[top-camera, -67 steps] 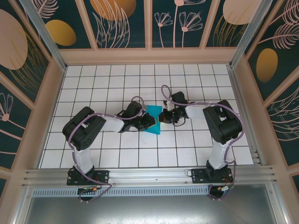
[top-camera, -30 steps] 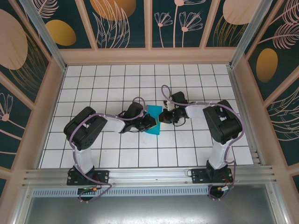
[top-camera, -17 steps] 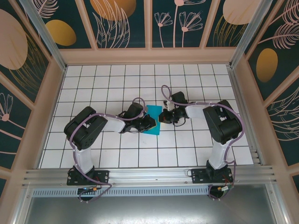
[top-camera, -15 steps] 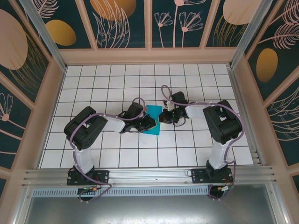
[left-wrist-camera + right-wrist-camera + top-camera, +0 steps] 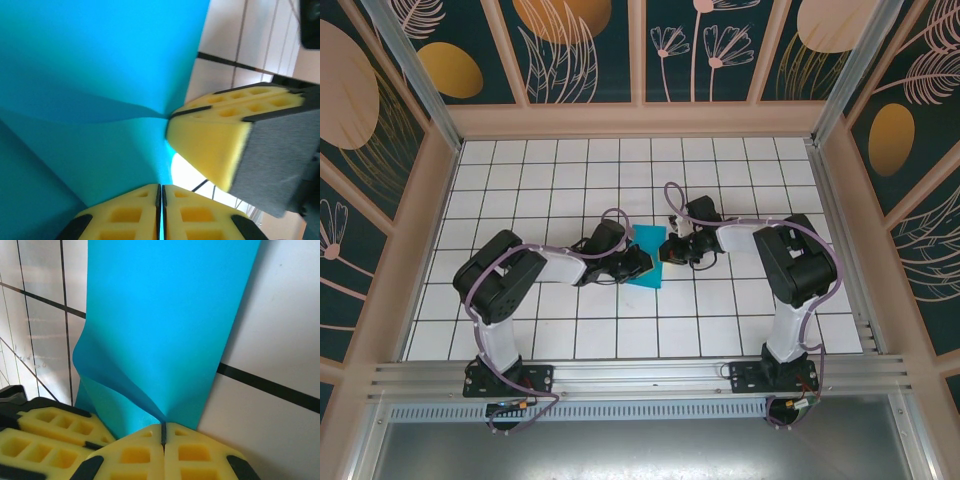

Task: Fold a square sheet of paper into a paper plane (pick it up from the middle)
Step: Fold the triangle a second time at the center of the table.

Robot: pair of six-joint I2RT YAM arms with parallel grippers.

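over the worktop (image 5: 520, 210) we see left tool (image 5: 639, 263) slightly open and right tool (image 5: 666, 251) clamped on the square sheet of paper (image 5: 647, 238).

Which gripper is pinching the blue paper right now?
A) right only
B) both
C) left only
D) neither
A: the left gripper is slightly open and the right gripper has its fingers closed together on the square sheet of paper, as their own wrist views show.

From above, the left gripper (image 5: 642, 262) and right gripper (image 5: 667, 250) hide the middle of the square sheet of paper (image 5: 647, 280). Folds are too tiny to read, and the wrist cams crop it.
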